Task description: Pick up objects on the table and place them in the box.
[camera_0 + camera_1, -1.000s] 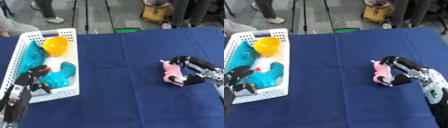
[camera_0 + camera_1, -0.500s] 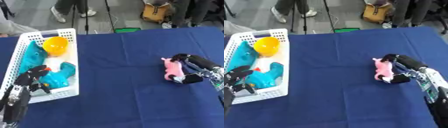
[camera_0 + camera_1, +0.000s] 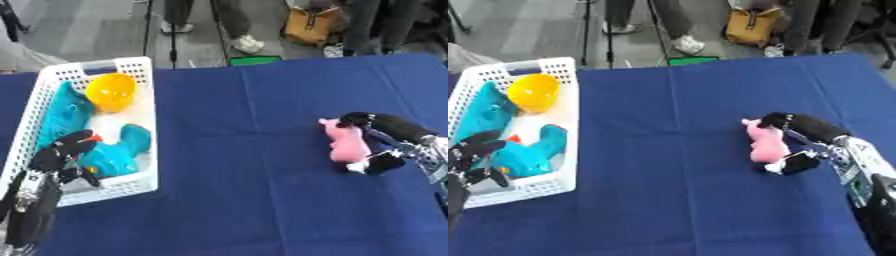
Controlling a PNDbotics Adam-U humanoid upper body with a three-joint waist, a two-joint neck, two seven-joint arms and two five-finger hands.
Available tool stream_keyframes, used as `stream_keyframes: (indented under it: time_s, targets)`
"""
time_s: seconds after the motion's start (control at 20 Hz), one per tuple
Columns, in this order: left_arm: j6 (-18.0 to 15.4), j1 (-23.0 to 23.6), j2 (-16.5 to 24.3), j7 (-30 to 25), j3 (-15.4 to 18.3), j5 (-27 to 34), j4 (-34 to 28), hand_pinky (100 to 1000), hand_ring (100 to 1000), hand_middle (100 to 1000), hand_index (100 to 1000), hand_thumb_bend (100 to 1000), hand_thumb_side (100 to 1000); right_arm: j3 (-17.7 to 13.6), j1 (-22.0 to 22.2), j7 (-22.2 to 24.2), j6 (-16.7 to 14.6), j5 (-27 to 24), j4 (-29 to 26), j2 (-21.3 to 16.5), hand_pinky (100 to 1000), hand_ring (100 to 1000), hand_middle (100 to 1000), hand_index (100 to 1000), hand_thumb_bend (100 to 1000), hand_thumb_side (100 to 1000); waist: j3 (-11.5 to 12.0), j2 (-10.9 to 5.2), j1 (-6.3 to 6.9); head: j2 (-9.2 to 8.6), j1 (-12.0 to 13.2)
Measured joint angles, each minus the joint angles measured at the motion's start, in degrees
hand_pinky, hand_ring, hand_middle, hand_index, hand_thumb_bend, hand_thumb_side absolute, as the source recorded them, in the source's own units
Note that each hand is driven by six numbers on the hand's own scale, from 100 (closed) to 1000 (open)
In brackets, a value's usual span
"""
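— Where's the pink toy [image 3: 345,143]?
— Right of centre on the blue desk [image 3: 245,200], between your right hand's [image 3: 383,142] curled fingers and thumb, which close around it.
— Which way does it point?
— Its long axis runs from near right to far left, head at the far end.
— And your left hand [image 3: 61,156]?
— Fingers open, empty, at the white basket's [image 3: 138,95] near end.

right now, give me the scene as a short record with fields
surface: table with blue cloth
box: white basket at the left side of the table
in box: yellow bowl, teal toys
still out: pink toy at the right side of the cloth
right hand: fingers curled round the pink toy
left hand: open, over the basket's near corner, holding nothing
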Motion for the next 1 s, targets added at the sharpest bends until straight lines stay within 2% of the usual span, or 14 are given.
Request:
stream_keyframes:
  time_s: [0.05, 0.2, 0.35, 0.45, 0.5, 0.55, 0.65, 0.7, 0.8, 0.85, 0.9, 1.0]
  targets:
    - [0.00, 0.00, 0.00, -0.01, 0.00, 0.00, 0.00, 449, 861, 836, 737, 280, 1000, 0.02, -0.07, 0.36, -0.13, 0.12, 0.01, 0.00, 436, 677, 869, 874, 418, 100, 0.02, -0.04, -0.05, 0.00, 0.00]
    - [0.01, 0.00, 0.00, -0.03, 0.00, 0.00, 0.00, 449, 861, 836, 737, 280, 1000, 0.29, -0.38, 1.30, -0.04, 1.13, 0.05, 0.00, 399, 648, 869, 874, 392, 100, 0.08, -0.05, -0.06, 0.00, -0.02]
    - [0.05, 0.00, 0.00, -0.06, 0.00, 0.00, 0.00, 449, 861, 836, 737, 280, 1000, 0.34, -0.44, 1.70, 0.14, 1.92, 0.07, 0.00, 287, 573, 849, 855, 309, 100, 0.08, -0.06, -0.07, 0.00, -0.02]
    - [0.06, 0.00, 0.00, -0.08, 0.00, 0.00, 0.00, 449, 861, 836, 737, 280, 1000, 0.34, -0.44, 1.63, 0.24, 2.14, 0.16, 0.01, 181, 488, 786, 794, 223, 100, 0.08, -0.06, -0.06, 0.00, -0.02]
    - [0.07, 0.00, 0.00, -0.08, 0.00, 0.00, 0.00, 449, 861, 837, 737, 280, 1000, 0.33, -0.44, 1.43, 0.41, 2.14, 0.26, 0.03, 122, 422, 705, 740, 201, 100, 0.08, -0.06, -0.05, 0.00, -0.02]
    - [0.07, 0.00, 0.00, -0.09, 0.00, 0.01, 0.00, 450, 861, 837, 737, 280, 1000, 0.32, -0.44, 1.08, 0.70, 2.11, 0.41, 0.03, 100, 388, 666, 727, 200, 100, 0.08, -0.06, -0.03, 0.00, -0.02]
    - [0.08, 0.00, -0.01, -0.10, -0.01, 0.11, 0.00, 450, 861, 837, 737, 280, 1000, 0.32, -0.41, 0.17, 1.43, 1.63, 0.71, 0.09, 100, 332, 598, 682, 143, 100, 0.08, -0.06, 0.02, 0.00, -0.02]
    - [0.08, 0.00, -0.01, -0.10, -0.01, 0.18, 0.00, 450, 861, 837, 737, 279, 1000, 0.32, -0.38, -0.34, 1.75, 1.37, 0.81, 0.11, 100, 327, 561, 653, 146, 100, 0.08, -0.06, 0.05, 0.00, -0.02]
    - [0.08, 0.00, -0.01, -0.10, -0.01, 0.21, 0.00, 450, 861, 837, 737, 279, 1000, 0.32, -0.33, -1.41, 2.30, 0.82, 1.11, 0.14, 100, 329, 541, 637, 135, 100, 0.04, -0.06, 0.13, 0.00, -0.02]
    - [0.08, 0.00, -0.02, -0.10, -0.01, 0.21, 0.00, 450, 861, 837, 737, 286, 1000, 0.32, -0.22, -1.86, 2.56, 0.53, 1.15, 0.17, 100, 331, 527, 625, 100, 100, 0.02, -0.06, 0.19, 0.00, -0.02]
    - [0.08, 0.00, -0.02, -0.10, -0.01, 0.22, 0.00, 450, 861, 837, 737, 279, 1000, 0.32, -0.16, -2.25, 2.75, 0.16, 1.20, 0.19, 100, 329, 524, 618, 131, 100, -0.02, -0.06, 0.22, 0.00, -0.02]
    - [0.08, 0.00, -0.02, -0.10, -0.01, 0.23, 0.00, 450, 861, 837, 737, 279, 1000, 0.31, -0.10, -2.71, 2.98, -0.80, 1.43, 0.21, 100, 324, 517, 599, 123, 100, -0.16, -0.06, 0.22, 0.00, -0.02]
